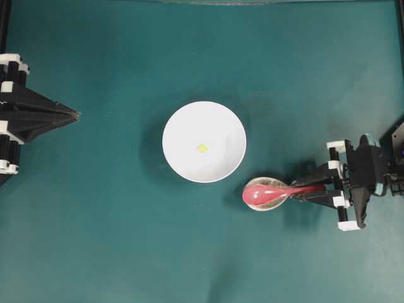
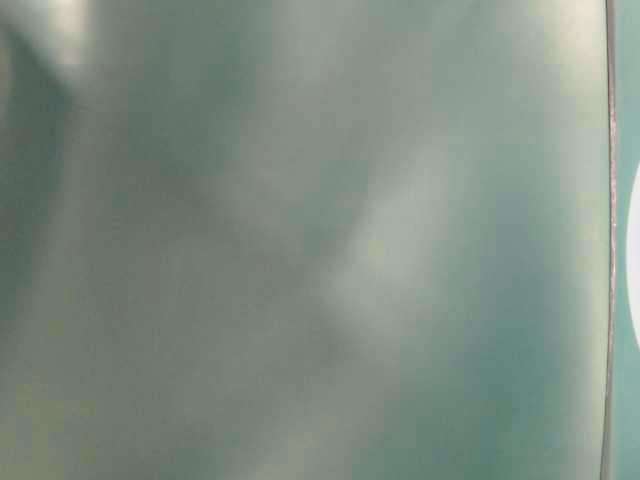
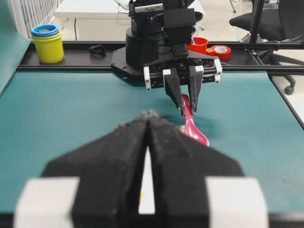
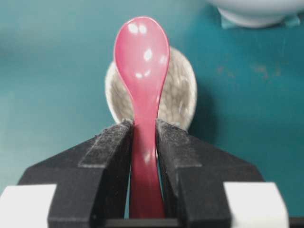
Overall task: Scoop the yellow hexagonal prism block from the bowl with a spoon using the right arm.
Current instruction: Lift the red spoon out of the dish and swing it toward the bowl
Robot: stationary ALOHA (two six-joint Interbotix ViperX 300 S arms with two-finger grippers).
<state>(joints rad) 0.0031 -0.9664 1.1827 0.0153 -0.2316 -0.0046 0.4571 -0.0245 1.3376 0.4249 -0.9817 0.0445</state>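
Observation:
The white bowl (image 1: 222, 124) stands mid-table with the tiny yellow hexagonal prism block (image 1: 202, 148) lying inside it. To its lower right the pink-red spoon (image 1: 264, 192) rests scoop-up on a speckled oval spoon rest (image 1: 274, 202). My right gripper (image 1: 314, 188) is shut on the spoon's handle. In the right wrist view both fingers press the handle of the spoon (image 4: 141, 52) over the rest (image 4: 183, 95), and the bowl (image 4: 256, 14) shows at the top right. My left gripper (image 1: 77, 115) is shut and empty at the far left, well away from the bowl.
Teal mat covers the table. In the left wrist view, stacked yellow and blue cups (image 3: 47, 42), a red cup (image 3: 199, 45) and a red tape roll (image 3: 221, 50) sit on the black ledge behind the right arm's base. The table-level view is blurred.

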